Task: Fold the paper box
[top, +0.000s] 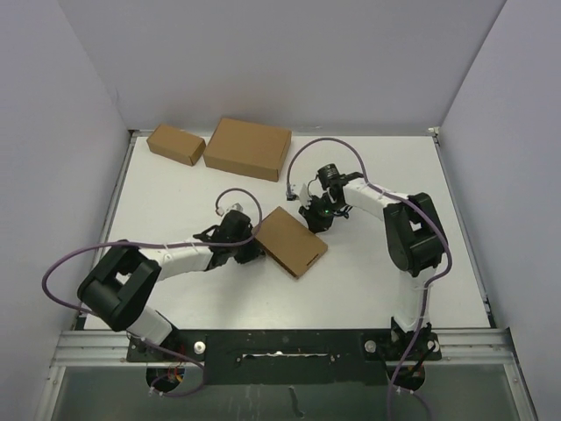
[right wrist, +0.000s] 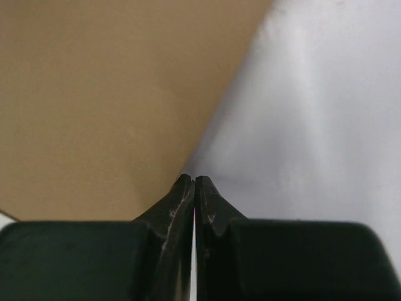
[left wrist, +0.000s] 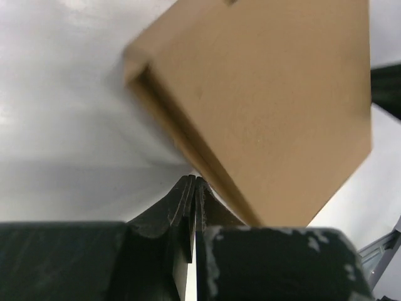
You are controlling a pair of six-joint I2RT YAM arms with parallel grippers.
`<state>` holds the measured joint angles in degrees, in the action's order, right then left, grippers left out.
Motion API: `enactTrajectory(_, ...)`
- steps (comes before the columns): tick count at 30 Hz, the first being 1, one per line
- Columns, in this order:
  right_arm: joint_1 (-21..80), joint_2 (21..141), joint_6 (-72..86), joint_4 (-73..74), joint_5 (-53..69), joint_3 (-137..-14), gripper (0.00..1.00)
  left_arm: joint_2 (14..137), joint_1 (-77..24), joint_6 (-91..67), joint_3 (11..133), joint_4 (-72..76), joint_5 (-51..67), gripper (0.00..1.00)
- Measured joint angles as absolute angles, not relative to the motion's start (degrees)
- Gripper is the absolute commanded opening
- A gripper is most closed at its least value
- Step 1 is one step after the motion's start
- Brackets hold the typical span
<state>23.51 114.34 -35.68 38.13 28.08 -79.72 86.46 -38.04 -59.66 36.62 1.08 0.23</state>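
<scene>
On the far left of the tabletop [top: 377,289], at the back edge, I see a small brown box [top: 175,144], and beside it a larger brown box [top: 248,148]; neither belongs to my task. Nearer to me, the left gripper [top: 256,248] lies low at the left corner of the paper box [top: 292,242]. In the left wrist view its jaws are pressed together with nothing between them, and the left gripper [left wrist: 193,182] has its tips just beside the lower side wall of the paper box [left wrist: 269,106]. The box itself lies about in the middle of the tabletop, turned diagonally, and it looks like a shallow closed shape with the lid down. On the right, the right gripper [top: 308,221] is at the middle of the far-right long side of the box. Its jaws are also together and empty, with the right gripper [right wrist: 191,179] just beside the edge of the paper box [right wrist: 100,100]. I judge that the folding is nearly finished. A dark slot shows along one side wall, so perhaps a flap or tab is not fully tucked, but I cannot tell this for certain.
</scene>
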Motion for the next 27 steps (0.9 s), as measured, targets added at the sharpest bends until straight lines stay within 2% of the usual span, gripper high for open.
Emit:
enactTrajectory(9,29.82,105.93,-34.50,38.26,23.44,-68.93,0.01,94.06,-36.62,-55.92,45.71,-6.15,-0.93,0.01)
enactTrajectory(14,28.29,105.47,-32.18,37.93,22.68,-68.53,0.05,95.53,-36.60,-53.69,47.90,-7.11,-1.08,0.02)
enactTrajectory(20,22.46,103.28,-29.76,35.94,23.62,-68.51,0.21,94.21,-35.75,-50.30,46.72,-7.11,-0.71,0.06)
enactTrajectory(24,18.31,99.59,-27.64,34.72,25.85,-68.47,0.25,88.62,-31.22,-48.10,42.28,-7.01,0.36,0.22)
enactTrajectory(27,17.15,97.97,-25.28,33.34,27.44,-68.55,0.23,84.68,-27.83,-46.54,40.77,-7.01,1.15,0.24)
